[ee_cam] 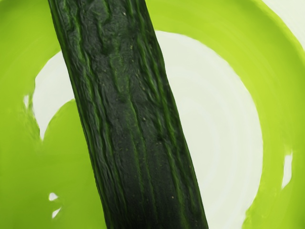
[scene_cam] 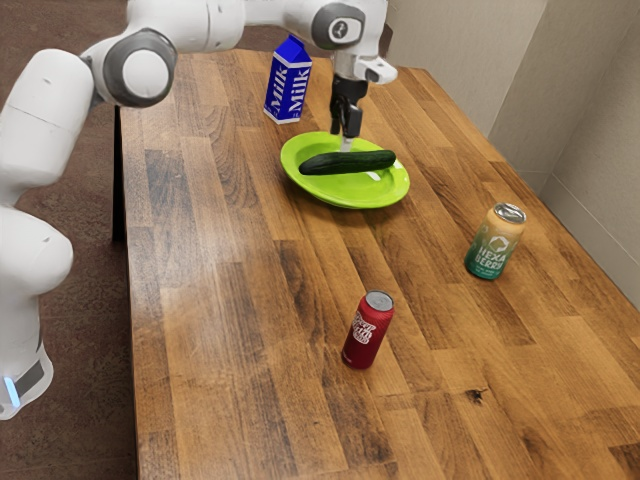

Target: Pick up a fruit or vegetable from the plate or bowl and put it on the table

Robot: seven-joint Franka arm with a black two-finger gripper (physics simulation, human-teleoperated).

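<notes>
A: Where does the principal specimen lie?

B: The cucumber, dark green and ridged, rests on the lime-green plate, spanning it roughly from the exterior view's left to its right. The wrist view gives its skin from above, lying across the plate.

A: And the instrument?

B: The black gripper points downward over the plate, at the cucumber's middle. How far open it is, and whether it has hold of the cucumber, cannot be determined.

A: The surrounding objects?

B: A blue milk carton stands upright beyond the plate, toward the exterior view's left. A red can is upright on the near side, well apart from the plate. A gold-and-green can stands toward the exterior view's right, farther than the red one. All rest on a wooden table; the white arm enters from the exterior view's left.
</notes>
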